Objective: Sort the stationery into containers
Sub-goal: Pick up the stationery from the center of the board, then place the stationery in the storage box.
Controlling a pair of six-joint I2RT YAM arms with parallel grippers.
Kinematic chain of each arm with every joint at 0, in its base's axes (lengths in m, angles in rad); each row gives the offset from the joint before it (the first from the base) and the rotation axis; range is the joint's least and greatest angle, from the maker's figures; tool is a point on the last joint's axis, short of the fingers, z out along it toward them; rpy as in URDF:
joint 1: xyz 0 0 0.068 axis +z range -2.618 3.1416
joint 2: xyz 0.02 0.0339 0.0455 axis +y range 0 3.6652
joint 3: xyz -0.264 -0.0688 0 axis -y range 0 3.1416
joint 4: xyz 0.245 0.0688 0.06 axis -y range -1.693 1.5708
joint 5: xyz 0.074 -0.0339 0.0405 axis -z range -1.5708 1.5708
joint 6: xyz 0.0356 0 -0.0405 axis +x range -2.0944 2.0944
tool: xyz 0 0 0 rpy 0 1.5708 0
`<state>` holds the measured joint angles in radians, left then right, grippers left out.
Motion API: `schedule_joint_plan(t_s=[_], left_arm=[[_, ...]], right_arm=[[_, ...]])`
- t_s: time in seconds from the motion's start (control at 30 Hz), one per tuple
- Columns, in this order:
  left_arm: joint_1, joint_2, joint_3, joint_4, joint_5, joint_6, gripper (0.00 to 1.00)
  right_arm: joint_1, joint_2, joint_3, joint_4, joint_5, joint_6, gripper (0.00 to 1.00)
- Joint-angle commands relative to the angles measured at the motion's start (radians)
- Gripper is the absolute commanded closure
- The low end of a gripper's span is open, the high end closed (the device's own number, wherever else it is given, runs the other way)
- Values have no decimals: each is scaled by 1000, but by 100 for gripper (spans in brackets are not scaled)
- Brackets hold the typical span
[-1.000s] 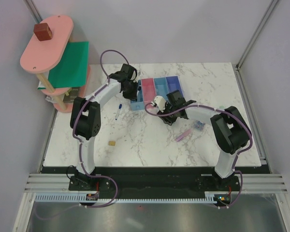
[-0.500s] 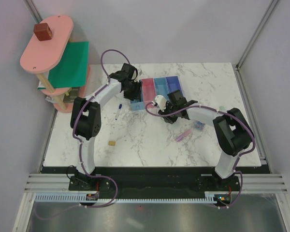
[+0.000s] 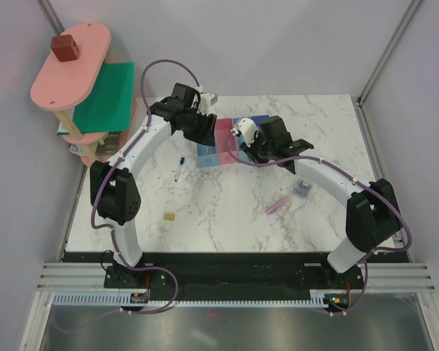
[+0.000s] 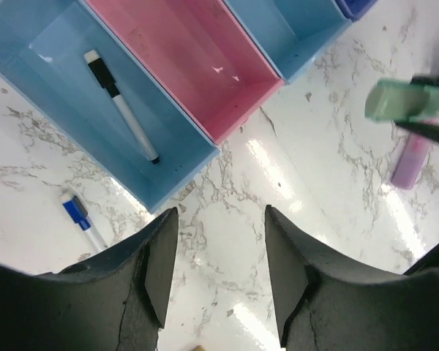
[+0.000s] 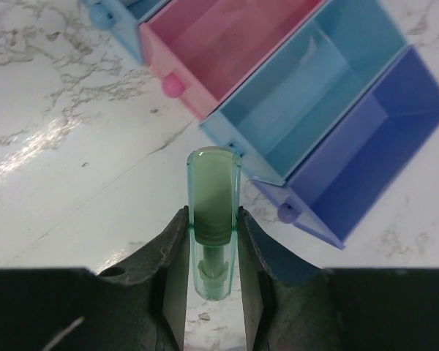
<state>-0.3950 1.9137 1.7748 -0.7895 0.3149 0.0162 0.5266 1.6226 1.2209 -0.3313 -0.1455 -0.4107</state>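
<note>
Stationery sorting is now at the carrying step, as I am judging it. The right tool (image 5: 212,217) is clenching a mint-green plastic piece (image 5: 214,186) between its two fingers. It is hanging over the white marble-patterned worktop (image 3: 227,219), just in front of the row of four small joined plastic bins (image 4: 205,80). The tip of the piece is pointing near the front corner where the pink bin (image 5: 227,44) and the light blue bin (image 5: 300,95) are meeting. The purple-blue bin (image 5: 366,153) is standing beside them. The piece is not yet over any bin.

The left tool (image 4: 221,234) is released, with its fingers apart and nothing between them. It is hovering just beside the blue bin (image 4: 154,110), where one thin white marker with a dark cap (image 4: 121,106) is lying inside. A second white marker (image 4: 80,219), a pink-lilac bar (image 3: 278,204), a tiny tan block (image 3: 170,216) and a small purple-blue bundle (image 3: 301,189) are lying loose on the worktop.

For the next move, I am thinking the right arm needs to go forward until the piece is above the inside of one bin; which bin, I cannot tell. Then it should come lower and open. The bins are narrow, so the piece should be lined up along the bin, not across a dividing wall.
</note>
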Motion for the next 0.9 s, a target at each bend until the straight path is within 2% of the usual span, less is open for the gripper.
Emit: schedule_joint_plan(t_s=[0.0, 0.13, 0.4, 0.63, 0.87], left_arm=[[-4, -91, -15, -70, 8, 206, 41], [-4, -108, -124, -65, -124, 361, 39], [-4, -116, -336, 42, -292, 490, 33], [1, -52, -407, 130, -312, 528, 31], [8, 10, -406, 165, -312, 527, 31]], right_arm=[[-3, -20, 81, 9, 139, -11, 82], [-69, 43, 184, 38, 215, -43, 82], [-166, 285, 420, 69, 204, -42, 82], [-169, 430, 502, 106, 193, -39, 82], [-177, 471, 470, 150, 211, -34, 82]])
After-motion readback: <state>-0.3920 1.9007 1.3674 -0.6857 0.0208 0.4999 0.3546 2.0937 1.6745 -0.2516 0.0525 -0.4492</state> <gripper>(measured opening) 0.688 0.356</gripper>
